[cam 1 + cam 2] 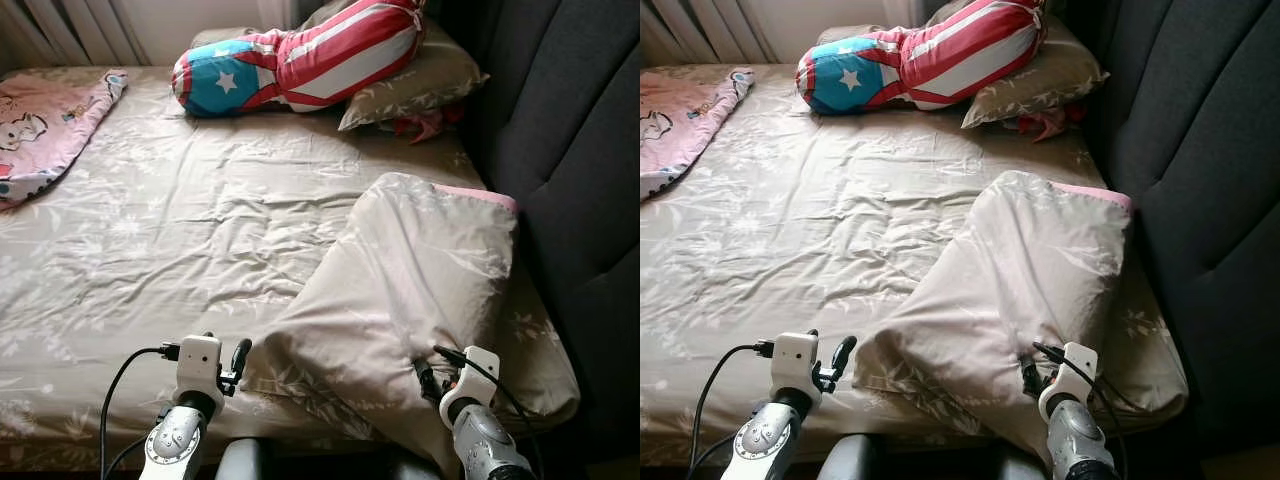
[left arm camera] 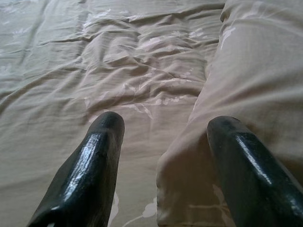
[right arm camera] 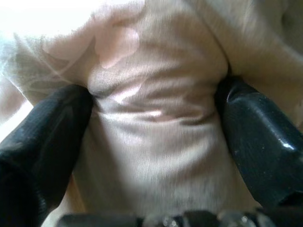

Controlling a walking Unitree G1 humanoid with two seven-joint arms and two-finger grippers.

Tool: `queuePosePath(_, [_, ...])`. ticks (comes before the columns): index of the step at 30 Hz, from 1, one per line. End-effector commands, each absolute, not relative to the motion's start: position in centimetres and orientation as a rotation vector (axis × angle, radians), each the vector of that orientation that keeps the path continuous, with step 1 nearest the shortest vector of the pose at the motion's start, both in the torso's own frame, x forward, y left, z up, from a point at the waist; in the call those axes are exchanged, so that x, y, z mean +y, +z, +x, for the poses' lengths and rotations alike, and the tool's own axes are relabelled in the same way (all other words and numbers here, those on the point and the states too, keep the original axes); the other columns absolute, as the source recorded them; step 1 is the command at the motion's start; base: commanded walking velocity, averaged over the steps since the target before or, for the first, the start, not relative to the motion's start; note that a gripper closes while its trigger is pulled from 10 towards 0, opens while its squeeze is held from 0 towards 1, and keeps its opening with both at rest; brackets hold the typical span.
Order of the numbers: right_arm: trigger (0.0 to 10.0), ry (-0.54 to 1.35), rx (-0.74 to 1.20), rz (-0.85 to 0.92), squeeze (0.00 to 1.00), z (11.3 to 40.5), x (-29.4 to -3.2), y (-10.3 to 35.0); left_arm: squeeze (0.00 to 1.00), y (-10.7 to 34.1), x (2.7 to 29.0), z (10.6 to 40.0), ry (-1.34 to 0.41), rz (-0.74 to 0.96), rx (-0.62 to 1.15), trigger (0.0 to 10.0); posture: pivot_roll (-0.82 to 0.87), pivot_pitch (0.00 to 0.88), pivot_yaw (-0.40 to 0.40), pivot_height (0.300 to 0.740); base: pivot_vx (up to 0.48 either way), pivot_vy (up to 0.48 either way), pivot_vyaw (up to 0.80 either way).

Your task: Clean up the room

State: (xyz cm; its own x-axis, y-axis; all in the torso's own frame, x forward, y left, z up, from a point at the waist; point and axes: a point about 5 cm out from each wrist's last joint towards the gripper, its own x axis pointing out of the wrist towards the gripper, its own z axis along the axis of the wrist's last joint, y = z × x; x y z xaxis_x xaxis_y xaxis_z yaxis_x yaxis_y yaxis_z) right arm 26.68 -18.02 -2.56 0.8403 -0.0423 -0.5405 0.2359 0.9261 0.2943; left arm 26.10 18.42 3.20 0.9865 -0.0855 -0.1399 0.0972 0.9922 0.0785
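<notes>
A beige floral pillow [image 1: 400, 290] lies slanted on the right side of the bed [image 1: 180, 230], its pink-edged far end close to the headboard. My right gripper [image 1: 430, 372] is at the pillow's near edge. In the right wrist view its fingers [image 3: 52, 123] are spread wide open against the pillow fabric [image 3: 151, 132]. My left gripper [image 1: 225, 345] hovers open at the pillow's near left corner. In the left wrist view that corner [image 2: 189, 161] lies between the spread fingers [image 2: 94, 156], untouched.
At the far end of the bed lie a stars-and-stripes bolster [image 1: 300, 60], a second beige pillow [image 1: 415, 85] and a red item [image 1: 425, 125]. A pink blanket [image 1: 45, 125] covers the far left corner. A dark padded headboard [image 1: 570, 150] walls the right side.
</notes>
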Motion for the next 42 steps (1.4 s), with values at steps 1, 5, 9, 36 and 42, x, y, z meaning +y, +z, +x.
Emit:
queuePosePath(1, [10.0, -0.138, 0.473, 0.378, 0.00, 27.0, -18.0, -1.7, 0.00, 2.6, 18.3, 26.0, -0.090, 0.078, 0.173, 10.0, 0.00, 0.102, -0.012, 0.645, 0.000, 0.000, 0.00])
queuePosePath(5, [10.0, -0.140, 0.377, 0.398, 0.00, 26.3, -18.0, -0.7, 0.00, 2.6, 17.8, 26.6, -0.092, 0.067, 0.171, 10.0, -0.02, 0.089, -0.020, 0.645, 0.000, 0.000, 0.00])
queuePosePath(9, [10.0, -0.118, 0.352, 0.400, 0.00, 25.6, -17.6, -0.2, 0.00, 2.6, 17.6, 26.8, -0.093, 0.064, 0.169, 10.0, -0.03, 0.081, -0.025, 0.645, 0.000, 0.000, 0.00])
queuePosePath(36, [10.0, -0.037, 0.666, 0.362, 0.00, 19.9, -18.9, -1.3, 0.00, 2.6, 17.1, 27.6, -0.098, 0.070, 0.150, 10.0, -0.04, 0.070, -0.047, 0.645, 0.000, 0.000, 0.00])
queuePosePath(42, [10.0, -0.089, 0.700, 0.313, 0.00, 20.4, -20.3, -1.7, 0.00, 2.6, 17.3, 27.6, -0.095, 0.073, 0.148, 10.0, -0.03, 0.069, -0.042, 0.645, 0.000, 0.000, 0.00])
